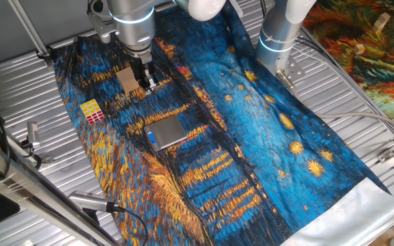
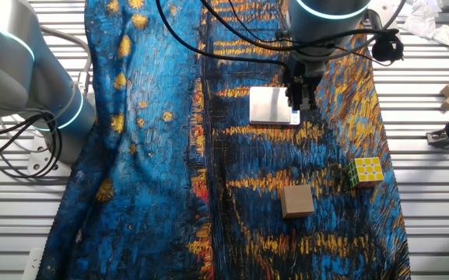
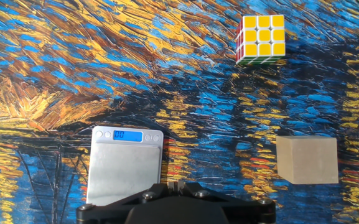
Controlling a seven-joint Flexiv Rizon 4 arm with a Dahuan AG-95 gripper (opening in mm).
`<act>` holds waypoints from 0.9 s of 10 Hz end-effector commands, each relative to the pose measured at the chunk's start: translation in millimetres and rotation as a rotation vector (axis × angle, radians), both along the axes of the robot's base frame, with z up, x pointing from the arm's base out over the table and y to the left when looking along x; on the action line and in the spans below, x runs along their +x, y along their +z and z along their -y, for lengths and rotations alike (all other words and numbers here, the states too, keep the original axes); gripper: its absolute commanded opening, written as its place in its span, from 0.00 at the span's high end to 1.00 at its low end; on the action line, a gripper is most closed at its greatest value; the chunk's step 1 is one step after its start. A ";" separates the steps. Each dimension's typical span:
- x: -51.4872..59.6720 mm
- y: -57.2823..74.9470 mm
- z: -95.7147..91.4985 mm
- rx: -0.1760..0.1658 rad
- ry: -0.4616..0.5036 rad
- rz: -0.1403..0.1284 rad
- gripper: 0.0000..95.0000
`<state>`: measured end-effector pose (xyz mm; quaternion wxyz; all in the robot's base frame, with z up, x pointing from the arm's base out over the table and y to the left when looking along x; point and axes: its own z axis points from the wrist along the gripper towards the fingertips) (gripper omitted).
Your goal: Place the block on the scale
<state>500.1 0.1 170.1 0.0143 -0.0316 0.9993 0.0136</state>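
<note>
The block (image 1: 93, 111) is a puzzle cube with a yellow top face, lying on the painted cloth at the left; it also shows in the other fixed view (image 2: 366, 172) and at the upper right of the hand view (image 3: 261, 39). The scale (image 1: 166, 131) is a flat silver plate with a blue display, seen in the other fixed view (image 2: 272, 105) and low in the hand view (image 3: 126, 165). My gripper (image 1: 145, 78) hangs above the cloth between the scale and a wooden block, fingers together and empty. It shows in the other fixed view (image 2: 300, 97) and the hand view (image 3: 178, 185).
A plain tan wooden block (image 1: 127, 79) sits on the cloth beside the gripper, also in the other fixed view (image 2: 296, 201) and the hand view (image 3: 307, 160). A second arm's base (image 1: 278, 41) stands at the back. Ribbed metal table (image 1: 39, 89) surrounds the cloth.
</note>
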 end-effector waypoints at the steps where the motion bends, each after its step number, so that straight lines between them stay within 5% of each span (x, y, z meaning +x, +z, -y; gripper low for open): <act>1: 0.0 0.0 -0.1 0.000 0.000 -0.001 1.00; 9: 0.0 0.0 -0.1 0.000 0.000 -0.001 1.00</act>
